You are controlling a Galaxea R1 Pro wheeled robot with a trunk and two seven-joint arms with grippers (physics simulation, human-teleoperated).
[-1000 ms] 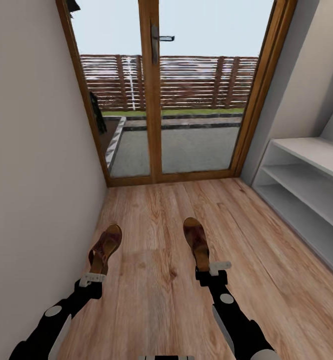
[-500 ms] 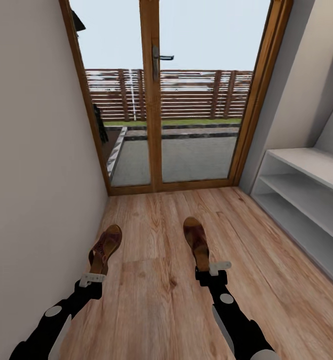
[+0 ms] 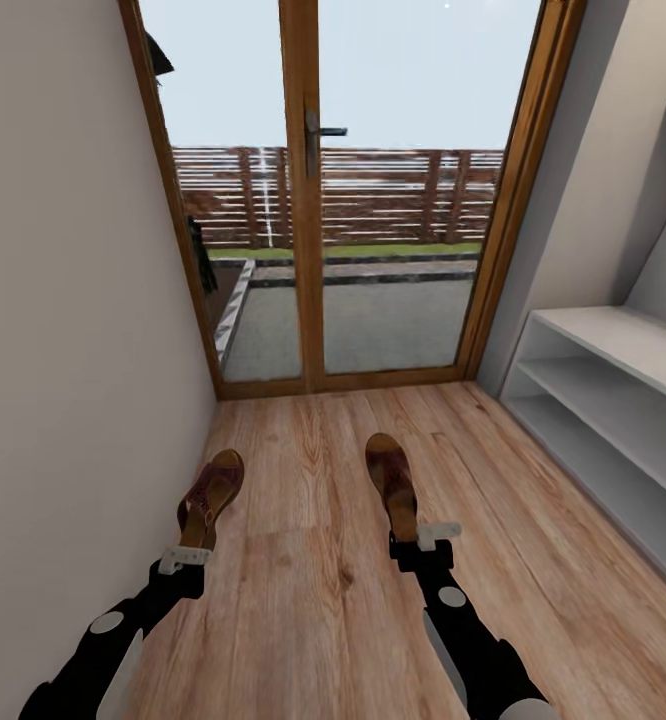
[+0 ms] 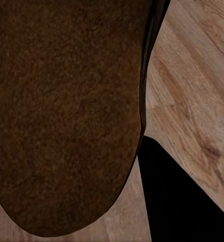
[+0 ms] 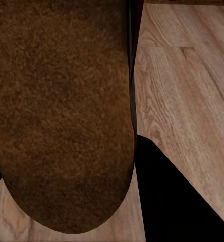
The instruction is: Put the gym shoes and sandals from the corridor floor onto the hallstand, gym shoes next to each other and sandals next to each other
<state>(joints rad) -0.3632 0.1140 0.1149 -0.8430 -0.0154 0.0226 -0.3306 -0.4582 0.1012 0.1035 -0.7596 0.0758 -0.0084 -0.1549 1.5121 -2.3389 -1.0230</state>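
At lower frame, your left gripper (image 3: 186, 556) and right gripper (image 3: 425, 538) each clamp a dark brown leather sandal (image 3: 210, 495) (image 3: 392, 484) by the heel.

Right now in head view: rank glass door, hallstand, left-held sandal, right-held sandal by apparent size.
1. glass door
2. hallstand, cropped by the frame edge
3. left-held sandal and right-held sandal: look alike, not ranked.

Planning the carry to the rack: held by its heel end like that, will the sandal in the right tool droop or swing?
The right sandal looks slim and flat, so probably light. It juts forward from the right tool without visible sag, suggesting a fairly stiff sole. Held only at the heel, it may pivot if moved fast.
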